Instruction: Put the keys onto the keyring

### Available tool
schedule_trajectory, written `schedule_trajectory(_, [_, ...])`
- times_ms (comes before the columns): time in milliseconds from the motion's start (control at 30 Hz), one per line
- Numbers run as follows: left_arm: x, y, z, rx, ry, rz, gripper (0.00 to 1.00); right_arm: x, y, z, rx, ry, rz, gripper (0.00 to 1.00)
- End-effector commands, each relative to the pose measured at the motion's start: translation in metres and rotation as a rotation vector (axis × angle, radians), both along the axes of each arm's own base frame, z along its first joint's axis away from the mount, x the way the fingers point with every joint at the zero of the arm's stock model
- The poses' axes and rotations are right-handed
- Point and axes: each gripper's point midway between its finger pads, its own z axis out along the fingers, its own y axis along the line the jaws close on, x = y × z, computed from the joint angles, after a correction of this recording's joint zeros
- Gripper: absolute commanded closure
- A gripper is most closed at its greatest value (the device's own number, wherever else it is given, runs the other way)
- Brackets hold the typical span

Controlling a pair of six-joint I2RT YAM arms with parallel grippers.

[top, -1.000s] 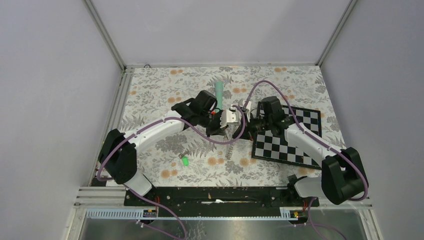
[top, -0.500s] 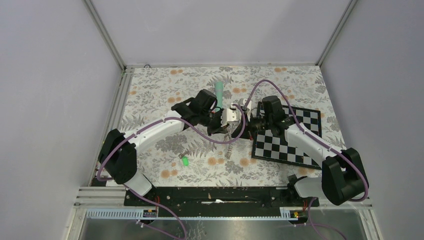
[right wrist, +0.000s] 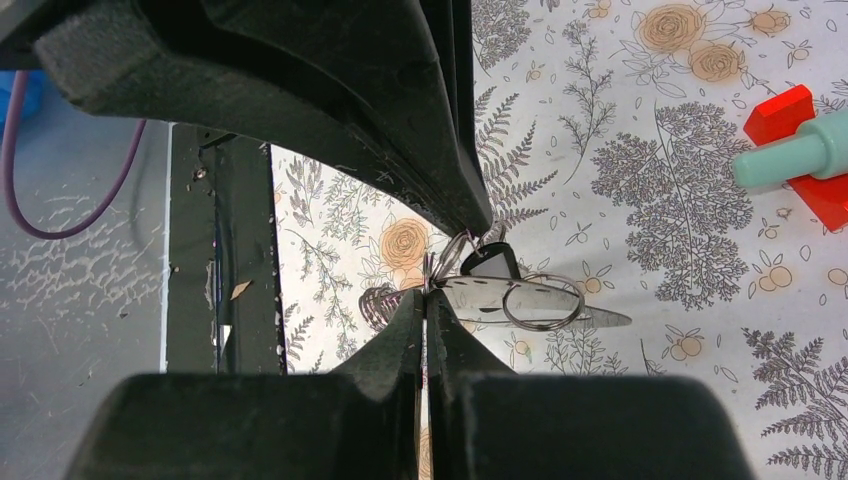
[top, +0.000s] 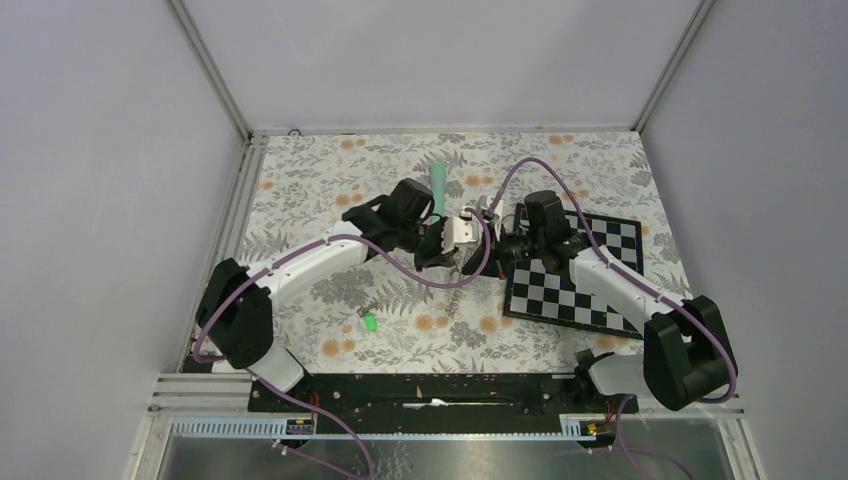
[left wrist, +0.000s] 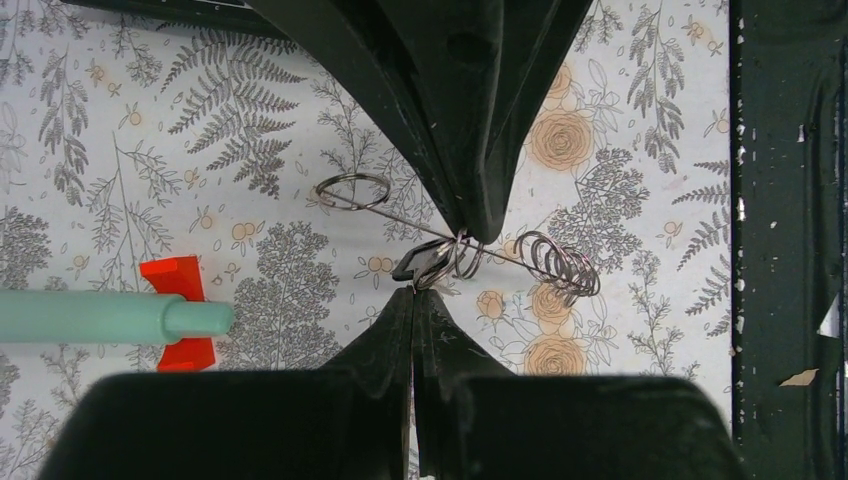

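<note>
My left gripper [left wrist: 413, 291] and right gripper [right wrist: 425, 292] meet tip to tip above the middle of the table, left [top: 452, 255] and right [top: 478, 255]. The left is shut at the black head of the darker key [left wrist: 420, 266], whose silver blade [right wrist: 470, 297] points sideways. The right is shut on the keyring [right wrist: 541, 301], which shows here as thin metal wire loops [left wrist: 352, 190] with a coiled part [left wrist: 560, 264]. The green-headed key [top: 369, 321] lies alone on the floral cloth, near and to the left of both grippers.
A teal cone stick [top: 437, 183] with a red base [left wrist: 176, 276] lies just behind the grippers. A chessboard [top: 590, 285] lies under the right arm. The keyring's coiled part hangs below the grippers. The black base rail [top: 430, 390] runs along the near edge.
</note>
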Motion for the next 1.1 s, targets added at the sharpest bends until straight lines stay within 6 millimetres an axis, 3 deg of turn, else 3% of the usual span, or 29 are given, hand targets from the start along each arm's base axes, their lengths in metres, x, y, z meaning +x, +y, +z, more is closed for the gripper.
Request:
schedule_trajectory(0, [0.008, 0.001, 0.02, -0.036, -0.103, 0.006, 1.0, 0.003, 0.002, 0.016, 0.037, -0.047, -0.002, 1.0])
schedule_trajectory(333, [0.021, 0.027, 0.015, 0.028, -0.176, 0.079, 1.0, 0.001, -0.004, 0.017, 0.051, -0.062, 0.002, 1.0])
schedule_trajectory(533, [-0.01, 0.018, 0.042, -0.089, -0.125, -0.036, 1.0, 0.001, -0.004, 0.016, 0.053, -0.045, 0.003, 1.0])
schedule_trajectory(667, [-0.023, 0.013, 0.046, -0.106, -0.069, -0.088, 1.0, 0.001, -0.004, 0.017, 0.054, -0.039, 0.002, 1.0])
schedule_trajectory(1067, [-0.019, -0.001, 0.038, -0.067, -0.014, -0.082, 1.0, 0.004, -0.001, 0.021, 0.075, -0.06, 0.01, 1.0])
